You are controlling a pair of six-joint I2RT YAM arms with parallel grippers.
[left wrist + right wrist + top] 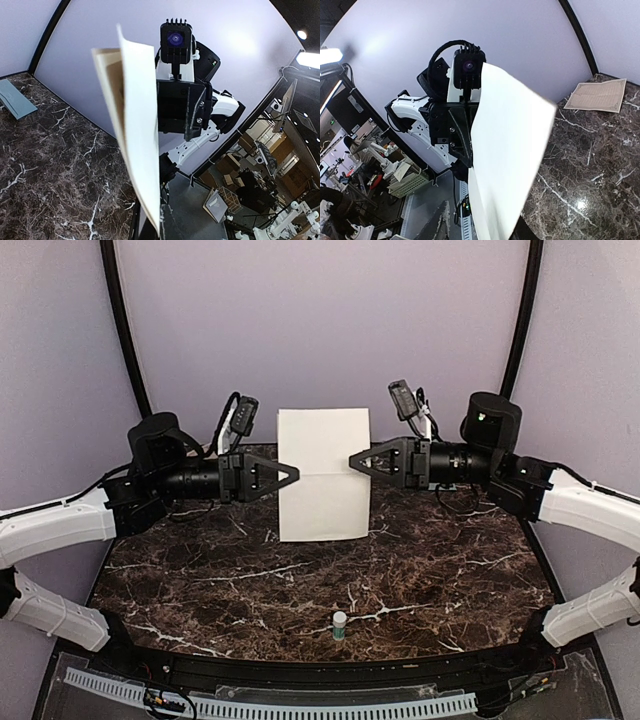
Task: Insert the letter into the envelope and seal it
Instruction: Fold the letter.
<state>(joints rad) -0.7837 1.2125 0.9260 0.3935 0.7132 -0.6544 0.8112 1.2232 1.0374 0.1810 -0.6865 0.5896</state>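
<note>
The letter (324,472) is a cream sheet with a crease across its middle, held in the air above the back of the table. My left gripper (296,474) is shut on its left edge. My right gripper (351,462) is open at its right edge. In the left wrist view the letter (140,130) shows nearly edge-on and bowed. In the right wrist view the letter (512,155) fills the centre. The pale teal envelope (15,99) lies flat on the table, seen only in the left wrist view. A small white glue stick (340,625) stands near the front edge.
A tan creased paper sheet (599,95) lies flat on the dark marble table (220,580), seen only in the right wrist view. A grey backdrop wall stands behind the table. A perforated rail (270,705) runs along the near edge.
</note>
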